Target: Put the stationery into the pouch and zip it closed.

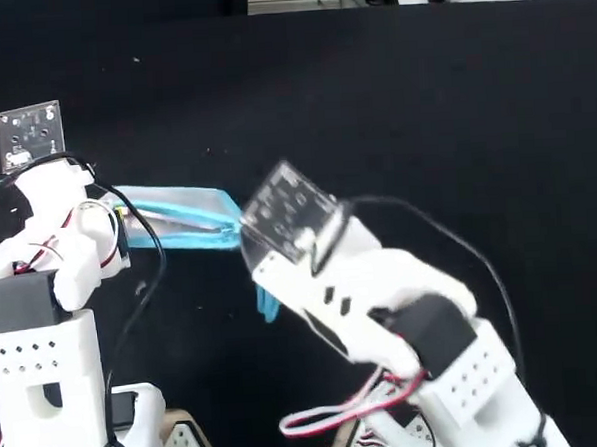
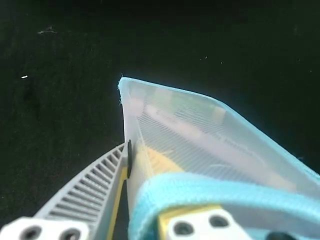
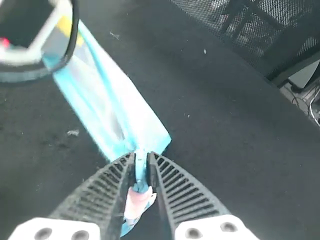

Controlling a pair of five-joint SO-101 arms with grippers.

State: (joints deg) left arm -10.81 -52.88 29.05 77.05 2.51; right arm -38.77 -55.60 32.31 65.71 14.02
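Pale-blue, see-through mesh makes up the pouch (image 1: pixel 178 218), which stretches between the two arms well above the black bench (image 1: pixel 422 97). It lies roughly level, with one end at each arm.

At the left side of the high view, the left end effector (image 1: pixel 121 225) is clamped on the near end of the pouch. Its own wrist view shows the left end effector (image 2: pixel 131 160) with its ribbed grey finger (image 2: pixel 95 185) pressed against the pouch wall (image 2: pixel 200 145) and a blue edge band running across the bottom. Stationery (image 2: pixel 185 131) shows through the mesh as a long pale piece lying lengthwise.

The right end effector (image 3: pixel 141 161) is closed tightly on the opposite end of the pouch (image 3: pixel 115 115). Its two black ribbed fingers (image 3: pixel 105 190) pinch the blue corner between them, and a small pink bit (image 3: pixel 137 200) sits in the narrow gap behind the tips. Whether the zip is fully shut cannot be told. Part of the left arm (image 3: pixel 40 40), with a black cable, sits at the far end of the pouch in the right wrist view.
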